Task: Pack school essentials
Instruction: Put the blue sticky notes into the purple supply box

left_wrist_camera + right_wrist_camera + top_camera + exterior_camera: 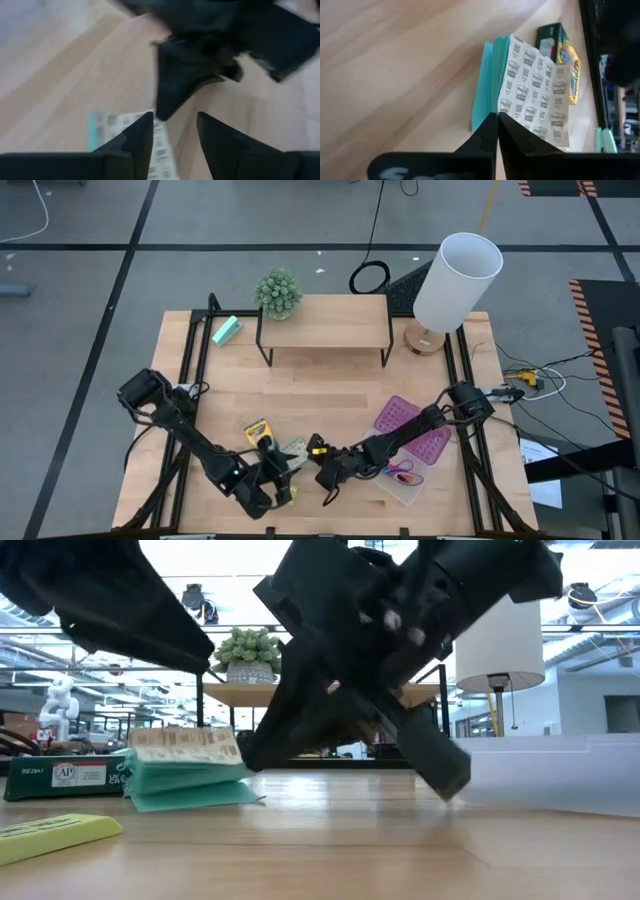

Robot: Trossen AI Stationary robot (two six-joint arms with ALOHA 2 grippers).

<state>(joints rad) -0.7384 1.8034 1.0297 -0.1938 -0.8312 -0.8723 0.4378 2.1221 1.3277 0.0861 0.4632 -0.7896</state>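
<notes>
On the table [330, 385] — one card pack [530, 95], one crayon box [560, 50].

Both arms were black, built from slim tube links joined by thicker, rounded joint housings. The left arm [190, 435] had a boxy block at its base end, with thin dark cables running beside it. The right arm [425, 425] showed a similar chunky joint near its base. The left end effector [172, 137] had two matte black, wedge-shaped fingers [137, 135] with flat faces and angular edges.
</notes>
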